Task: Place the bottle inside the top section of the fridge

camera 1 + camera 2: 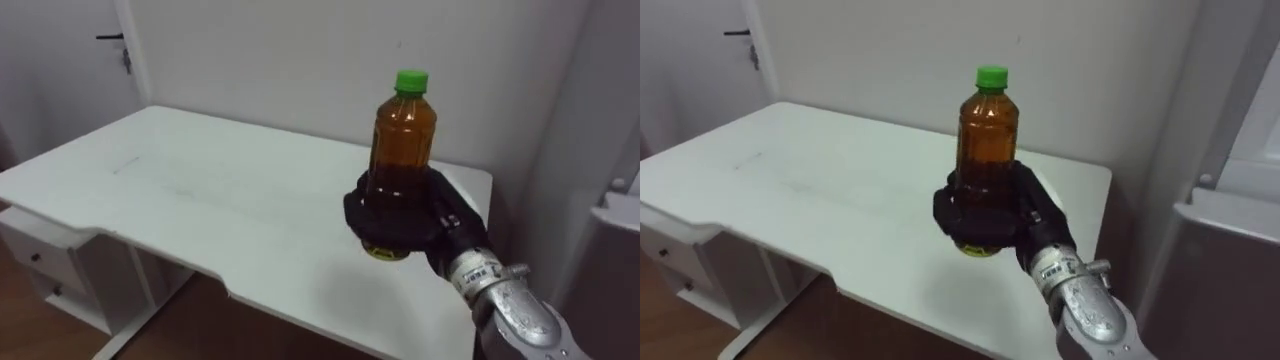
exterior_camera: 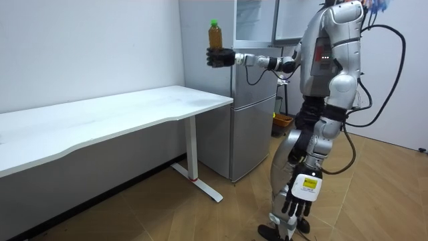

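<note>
Both eye views look down from the robot's head, close to the white counter (image 1: 200, 190) and the bottle (image 1: 403, 140). The room view stands well off, sideways, sharing both.

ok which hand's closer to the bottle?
Right. The right hand is curled round the bottle, holding it upright; the left hand hangs low beside the robot's leg, well away.

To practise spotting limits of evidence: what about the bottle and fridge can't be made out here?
Lower half of the bottle: eye views, wrapped by the right hand.
Inside of the upper fridge: room view, cut by the top edge and too small.
Fridge, eye views: cut off at the right edge.
</note>
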### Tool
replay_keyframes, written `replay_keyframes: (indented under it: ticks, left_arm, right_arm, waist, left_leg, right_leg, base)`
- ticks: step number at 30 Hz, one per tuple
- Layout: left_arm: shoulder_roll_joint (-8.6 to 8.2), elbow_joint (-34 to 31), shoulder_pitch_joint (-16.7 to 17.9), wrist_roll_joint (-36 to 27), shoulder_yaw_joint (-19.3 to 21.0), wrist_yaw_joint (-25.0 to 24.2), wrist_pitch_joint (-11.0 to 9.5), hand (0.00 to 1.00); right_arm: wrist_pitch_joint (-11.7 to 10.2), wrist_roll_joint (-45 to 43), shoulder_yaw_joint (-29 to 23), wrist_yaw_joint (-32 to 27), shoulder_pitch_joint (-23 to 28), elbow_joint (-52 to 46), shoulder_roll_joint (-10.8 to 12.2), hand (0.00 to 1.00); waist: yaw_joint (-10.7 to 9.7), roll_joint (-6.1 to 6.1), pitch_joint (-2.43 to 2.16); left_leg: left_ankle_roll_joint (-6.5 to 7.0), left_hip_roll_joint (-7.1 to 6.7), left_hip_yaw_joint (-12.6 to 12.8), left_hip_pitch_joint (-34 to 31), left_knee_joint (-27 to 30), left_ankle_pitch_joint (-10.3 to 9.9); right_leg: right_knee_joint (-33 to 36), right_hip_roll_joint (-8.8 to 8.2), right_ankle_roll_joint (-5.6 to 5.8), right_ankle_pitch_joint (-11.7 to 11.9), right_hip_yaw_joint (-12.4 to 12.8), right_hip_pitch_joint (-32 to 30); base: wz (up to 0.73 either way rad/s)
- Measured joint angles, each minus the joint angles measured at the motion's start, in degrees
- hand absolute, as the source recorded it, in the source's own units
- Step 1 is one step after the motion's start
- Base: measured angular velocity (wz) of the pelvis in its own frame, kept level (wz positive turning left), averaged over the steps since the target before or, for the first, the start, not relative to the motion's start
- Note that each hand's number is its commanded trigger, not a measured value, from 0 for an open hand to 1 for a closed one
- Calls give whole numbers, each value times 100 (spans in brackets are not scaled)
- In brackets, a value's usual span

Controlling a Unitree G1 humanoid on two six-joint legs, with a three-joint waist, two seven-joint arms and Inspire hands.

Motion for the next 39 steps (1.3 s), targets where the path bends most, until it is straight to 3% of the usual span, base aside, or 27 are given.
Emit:
replay_keyframes:
  ticks: [8, 12, 18, 22, 26, 32, 39]
  left_arm:
    - [39, -146, -9, 921, 104, -27, 195, 0]
    - [74, -408, -5, 1005, 332, -34, 284, 0]
    - [77, -483, -35, 1254, 619, -228, 320, 0]
    - [71, -482, -28, 1489, 1028, -303, 299, 0]
    - [72, -458, -23, 1518, 1179, -320, 225, 0]
    - [75, -428, -25, 1565, 1498, -317, 190, 0]
    - [89, -177, 21, 1564, 1604, -321, 188, 0]
  right_arm:
    - [126, -49, -9, 88, 67, -710, -26, 100]
    - [137, -267, -11, 144, 215, -1190, -45, 100]
    - [271, -802, -72, 387, 520, -1975, -195, 100]
    - [277, -892, -469, 611, 667, -2492, -327, 100]
    - [274, -897, -811, 671, 667, -2656, -417, 100]
    - [274, -1084, -1264, 597, 714, -2859, -460, 100]
    - [270, -1116, -1635, 667, 1011, -3358, -472, 100]
  waist:
    - [-127, -85, -37]
    - [-142, -154, -10]
    - [-263, -148, 14]
    - [-315, -184, 9]
    - [-323, -196, 9]
    - [-562, -241, -16]
    - [-760, -242, -24]
  left_leg:
    - [-10, 60, 100, 179, -12, -63]
    - [-34, 103, 120, 218, 6, -118]
    - [-35, 119, 149, 242, 152, -281]
    - [-16, 131, 202, 285, 166, -343]
    - [-2, 152, 317, 352, 124, -359]
    - [2, 171, 377, 369, 97, -374]
    - [-18, 296, 701, 499, 106, -467]
  right_leg:
    - [-159, 91, -13, 55, 114, 206]
    - [-335, 168, -29, 117, 144, 356]
    - [-351, 233, -26, 120, 182, 458]
    - [-340, 234, -17, 116, 271, 471]
    - [-340, 234, -3, 127, 335, 485]
    - [-333, 241, 1, 133, 406, 482]
    - [-339, 334, -21, 187, 801, 480]
  base:
    - [-7]
    - [-4]
    - [-3]
    - [-8]
    - [-14]
    - [-6]
    - [-26]
